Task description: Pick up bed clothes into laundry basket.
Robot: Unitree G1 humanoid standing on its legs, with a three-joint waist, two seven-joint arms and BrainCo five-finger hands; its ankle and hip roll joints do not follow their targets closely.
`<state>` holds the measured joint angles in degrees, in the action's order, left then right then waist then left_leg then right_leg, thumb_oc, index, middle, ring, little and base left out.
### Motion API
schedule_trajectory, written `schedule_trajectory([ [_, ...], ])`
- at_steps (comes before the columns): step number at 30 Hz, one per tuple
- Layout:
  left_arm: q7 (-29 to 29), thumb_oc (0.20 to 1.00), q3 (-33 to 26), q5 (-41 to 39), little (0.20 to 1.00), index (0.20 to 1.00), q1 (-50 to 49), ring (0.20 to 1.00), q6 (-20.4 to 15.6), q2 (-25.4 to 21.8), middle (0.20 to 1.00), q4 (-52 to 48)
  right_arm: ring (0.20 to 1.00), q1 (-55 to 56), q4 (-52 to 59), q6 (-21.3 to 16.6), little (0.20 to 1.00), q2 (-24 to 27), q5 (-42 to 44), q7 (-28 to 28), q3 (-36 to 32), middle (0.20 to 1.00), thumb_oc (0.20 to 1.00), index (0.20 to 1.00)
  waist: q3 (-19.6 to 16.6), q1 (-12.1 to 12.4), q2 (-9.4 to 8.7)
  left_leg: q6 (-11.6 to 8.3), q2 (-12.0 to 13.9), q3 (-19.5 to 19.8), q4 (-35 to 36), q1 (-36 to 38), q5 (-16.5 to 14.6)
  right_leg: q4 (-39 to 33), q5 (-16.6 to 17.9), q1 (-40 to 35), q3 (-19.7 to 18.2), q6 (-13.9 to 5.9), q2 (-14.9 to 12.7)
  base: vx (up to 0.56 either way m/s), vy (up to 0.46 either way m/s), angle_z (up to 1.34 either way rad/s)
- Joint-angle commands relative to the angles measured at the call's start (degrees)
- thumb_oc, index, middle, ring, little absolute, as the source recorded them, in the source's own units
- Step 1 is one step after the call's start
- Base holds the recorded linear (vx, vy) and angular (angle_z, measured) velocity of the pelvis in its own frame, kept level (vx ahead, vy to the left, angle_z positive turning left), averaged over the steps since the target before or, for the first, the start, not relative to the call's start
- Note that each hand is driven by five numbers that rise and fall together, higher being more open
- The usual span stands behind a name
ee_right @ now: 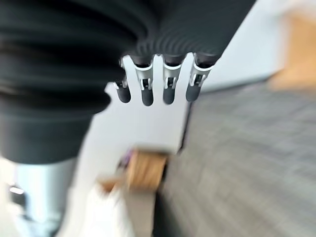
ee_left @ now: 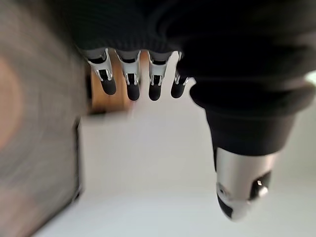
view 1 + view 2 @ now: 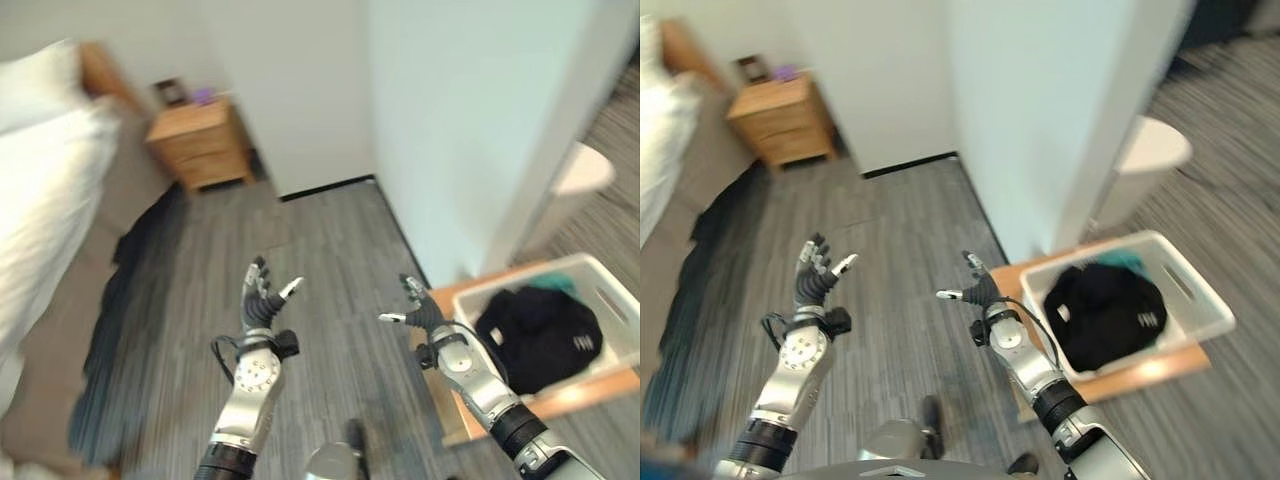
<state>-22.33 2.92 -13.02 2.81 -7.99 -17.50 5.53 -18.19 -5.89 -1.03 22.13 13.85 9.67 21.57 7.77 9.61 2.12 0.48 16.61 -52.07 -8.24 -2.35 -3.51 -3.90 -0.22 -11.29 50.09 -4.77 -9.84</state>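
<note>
A white laundry basket [image 3: 615, 290] stands at the right on a low wooden board, with black clothes [image 3: 540, 335] and a bit of teal cloth inside. A dark shadowed strip runs below the side of the bed [image 3: 45, 190] at the left, down along the floor. My left hand [image 3: 262, 300] is raised over the grey floor in the middle, open and empty. Close to the basket's near corner, my right hand [image 3: 420, 312] is also open and holds nothing. The wrist views show straight fingers [image 2: 131, 81] and fingers [image 1: 168, 81] with nothing between them.
A wooden nightstand [image 3: 200, 140] stands by the far wall next to the bed. A white wall corner [image 3: 440, 150] juts out between the bed area and the basket. A round white stool or bin [image 3: 585, 170] sits behind the basket. Grey plank floor [image 3: 330, 270] lies between.
</note>
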Motion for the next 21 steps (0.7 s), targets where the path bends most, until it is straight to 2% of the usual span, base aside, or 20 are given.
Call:
schedule_trajectory([
  [1, 1.1, 1.0, -1.7, -0.8, 1.0, 1.0, -2.4, 1.0, -0.8, -4.8, 1.0, -5.3, 1.0, 2.7, 7.0, -5.3, 1.0, -1.6, 6.1, -2.2, -4.2, 1.0, 1.0, 1.0, -2.8, -1.6, -1.26, -1.61, 4.1, -1.7, -1.7, 3.0, 2.5, -0.9, -7.0, -3.2, -4.2, 2.81, 2.8, 0.12, 0.132, 1.88],
  [2, 2.1, 1.0, -2.4, 0.0, 1.0, 1.0, -4.8, 1.0, -0.6, -5.4, 1.0, -7.1, 1.0, 8.2, 11.3, -6.3, 1.0, -1.0, 6.2, -4.2, -5.4, 1.0, 1.0, 1.0, -3.7, -1.8, -1.08, -1.08, 1.9, -0.2, 1.1, 3.7, 2.2, -0.5, -6.1, -4.2, -2.5, 1.82, 2.5, 0.2, 0.259, 1.76],
  [3, 2.9, 1.0, -3.0, 0.3, 1.0, 1.0, -7.7, 1.0, -0.9, -4.9, 1.0, -7.7, 1.0, 11.3, 12.5, -6.4, 1.0, -0.5, 5.0, -4.9, -5.7, 1.0, 1.0, 1.0, -4.2, -0.9, -1.05, -0.46, -1.2, 3.6, 3.0, 3.2, 1.6, 2.6, -6.1, -4.9, -0.9, 0.89, 1.0, 0.42, 0.484, 1.81],
  [4, 3.9, 1.0, -1.9, -1.2, 1.0, 1.0, -7.8, 1.0, -1.2, -4.8, 1.0, -8.9, 1.0, 13.2, 12.8, -6.9, 1.0, -1.1, 3.4, -6.0, -6.0, 1.0, 1.0, 1.0, -4.4, -0.6, -0.65, 0.73, -4.2, 6.8, 7.0, 5.2, -0.2, 13.4, -2.5, -3.4, 0.9, -1.31, -4.2, 0.52, 0.531, 1.23],
  [5, 4.0, 1.0, -1.6, -2.9, 1.0, 1.0, -8.0, 1.0, -1.5, -4.9, 1.0, -10.0, 1.0, 13.5, 13.6, -7.0, 1.0, -1.1, 2.4, -5.8, -6.2, 1.0, 1.0, 1.0, -4.0, -1.5, -0.55, 2.0, -6.6, 9.6, 9.4, 6.7, -1.6, 22.0, 0.9, -1.7, -0.4, -3.77, -8.1, 0.41, 0.44, 1.21],
  [6, 4.0, 1.0, -1.7, -3.0, 1.0, 1.0, -8.2, 1.0, -1.4, -4.9, 1.0, -10.2, 1.0, 13.7, 13.8, -6.9, 1.0, -1.1, 2.3, -5.7, -6.1, 1.0, 1.0, 1.0, -3.9, -2.1, -0.93, 2.69, -8.0, 10.1, 10.1, 7.0, -2.0, 24.0, 0.7, -1.5, -0.3, -4.81, -9.9, 0.31, 0.359, 1.9],
  [7, 4.0, 1.0, -1.2, -3.4, 1.0, 1.0, -7.7, 1.0, -1.6, -5.2, 1.0, -10.4, 1.0, 13.2, 14.0, -6.4, 1.0, -0.7, 1.4, -6.0, -6.1, 1.0, 1.0, 1.0, -3.1, -3.6, -0.86, 3.41, -9.9, 13.9, 11.8, 7.4, -2.2, 32.7, 3.3, 2.5, -6.6, -6.35, -11.4, 0.19, 0.266, 2.21],
  [8, 4.1, 1.0, -1.0, -4.3, 1.0, 1.0, -7.0, 1.0, -2.4, -5.1, 1.0, -10.6, 1.0, 13.5, 14.4, -6.8, 1.0, 0.0, 1.1, -6.0, -7.1, 1.0, 1.0, 1.0, -2.8, -4.2, -1.32, 4.1, -11.1, 17.2, 12.9, 7.1, -2.8, 37.1, 3.9, 6.0, -13.2, -7.79, -11.7, 0.24, 0.194, 2.42],
  [9, 3.6, 1.0, -0.3, -4.9, 1.0, 1.0, -5.1, 1.0, -2.7, -5.8, 1.0, -10.7, 1.0, 13.1, 15.3, -6.6, 1.0, 1.4, 2.2, -5.5, -7.4, 1.0, 1.0, 1.0, -1.5, -6.3, -1.27, 3.57, -11.2, 24.2, 13.2, 6.6, -2.3, 39.5, -2.0, 13.9, -26.3, -6.27, -5.0, 0.16, 0.002, 2.25],
  [10, 3.6, 1.0, 0.0, -5.3, 1.0, 1.0, -4.1, 1.0, -2.9, -6.1, 1.0, -10.7, 1.0, 12.5, 15.4, -6.6, 1.0, 2.2, 2.1, -5.5, -7.0, 1.0, 1.0, 1.0, -0.8, -7.0, -1.29, 3.05, -11.3, 27.5, 13.2, 6.1, -1.7, 37.5, -4.8, 16.9, -30.6, -5.76, -2.0, 0.1, -0.067, 2.28],
  [11, 3.7, 1.0, -0.1, -5.3, 1.0, 1.0, -3.9, 1.0, -2.9, -6.0, 1.0, -10.7, 1.0, 12.3, 15.4, -6.6, 1.0, 2.3, 2.2, -5.5, -7.0, 1.0, 1.0, 1.0, -0.8, -7.3, -1.26, 3.01, -11.3, 27.8, 13.2, 5.9, -1.7, 37.5, -5.0, 16.9, -30.4, -5.71, -2.0, 0.09, -0.29, 2.15],
  [12, 5.0, 1.0, -0.4, -6.0, 1.0, 1.0, -3.5, 1.0, -3.8, -6.6, 1.0, -10.8, 1.0, 11.1, 15.2, -6.5, 1.0, 3.0, 2.0, -5.6, -6.3, 1.0, 1.0, 1.0, 0.1, -8.0, -1.68, 1.69, -10.3, 31.4, 13.2, 4.5, -0.5, 27.9, -6.9, 17.9, -35.0, -3.01, -0.9, 0.13, -0.398, 1.76],
  [13, 5.4, 1.0, -0.3, -5.9, 1.0, 1.0, -3.9, 1.0, -4.0, -6.7, 1.0, -10.6, 1.0, 10.7, 15.4, -6.6, 1.0, 2.9, 1.7, -5.7, -5.8, 1.0, 1.0, 1.0, 0.2, -8.4, -2.27, 0.96, -10.2, 33.9, 13.2, 4.0, -0.5, 20.7, -6.3, 17.8, -38.3, -2.3, -1.3, 0.24, -0.51, 1.79],
  [14, 5.6, 1.0, -0.3, -6.3, 1.0, 1.0, -4.4, 1.0, -4.3, -6.4, 1.0, -10.3, 1.0, 10.6, 15.4, -6.2, 1.0, 2.6, 1.7, -5.7, -5.5, 1.0, 1.0, 1.0, -0.1, -9.4, -2.96, 0.32, -10.6, 36.4, 13.2, 3.7, -0.7, 13.9, -5.3, 17.5, -42.8, -1.97, 0.2, 0.33, -0.388, 1.6],
  [16, 5.5, 1.0, 0.2, -8.3, 1.0, 1.0, -4.5, 1.0, -4.5, -5.6, 1.0, -9.6, 1.0, 10.1, 14.2, -5.8, 1.0, 0.7, 3.3, -4.5, -4.6, 1.0, 1.0, 1.0, -0.4, -12.3, -4.5, 0.14, -12.8, 43.7, 13.2, 3.9, -1.2, 4.4, -2.6, 18.2, -61.4, -2.44, 5.9, 0.36, -0.33, 1.77],
  [17, 4.8, 1.0, -0.1, -9.2, 1.0, 1.0, -4.9, 1.0, -4.3, -5.3, 1.0, -9.2, 1.0, 9.7, 13.0, -5.3, 1.0, -0.1, 3.7, -4.7, -4.0, 1.0, 1.0, 1.0, 0.1, -12.5, -4.97, -0.32, -13.1, 45.5, 13.2, 3.4, -1.0, 2.3, -1.4, 19.6, -65.7, -2.69, 7.0, 0.21, -0.296, 2.01],
  [18, 6.4, 1.0, 0.6, -11.0, 1.0, 1.0, -5.5, 1.0, -4.7, -5.5, 1.0, -9.8, 1.0, 12.3, 13.1, -6.4, 1.0, -1.0, 5.5, -4.1, -4.9, 1.0, 1.0, 1.0, 0.0, -12.0, -5.89, -0.27, -13.7, 47.1, 13.2, 3.5, -1.6, 0.9, -1.9, 17.4, -65.7, -1.89, 6.4, 0.15, -0.312, 2.11],
  [19, 7.6, 1.0, 0.3, -11.2, 1.0, 1.0, -6.7, 1.0, -4.5, -5.4, 1.0, -9.4, 1.0, 13.5, 13.2, -5.9, 1.0, -2.0, 4.8, -4.1, -4.8, 1.0, 1.0, 1.0, 0.1, -11.6, -6.41, -1.1, -13.5, 47.2, 13.2, 4.8, -1.0, 0.7, -0.3, 16.9, -61.2, -2.09, 3.8, 0.17, -0.392, 2.27],
  [20, 8.1, 1.0, -0.2, -11.4, 1.0, 1.0, -7.2, 1.0, -4.5, -4.7, 1.0, -8.9, 1.0, 12.3, 12.6, -5.4, 1.0, -3.3, 4.2, -5.1, -3.3, 1.0, 1.0, 1.0, -0.1, -11.1, -6.48, -2.22, -12.7, 46.8, 13.2, 5.5, -0.5, -0.5, 1.6, 15.6, -57.6, -2.49, 2.6, 0.15, -0.299, 2.11],
  [21, 8.1, 1.0, -0.2, -11.4, 1.0, 1.0, -7.2, 1.0, -4.5, -4.7, 1.0, -9.0, 1.0, 12.2, 12.5, -5.4, 1.0, -3.3, 4.2, -5.1, -3.3, 1.0, 1.0, 1.0, 0.2, -11.3, -6.45, -2.26, -12.7, 47.0, 13.2, 5.7, -0.5, -0.7, 1.6, 15.2, -57.3, -2.46, 2.6, 0.13, -0.352, 1.71],
])
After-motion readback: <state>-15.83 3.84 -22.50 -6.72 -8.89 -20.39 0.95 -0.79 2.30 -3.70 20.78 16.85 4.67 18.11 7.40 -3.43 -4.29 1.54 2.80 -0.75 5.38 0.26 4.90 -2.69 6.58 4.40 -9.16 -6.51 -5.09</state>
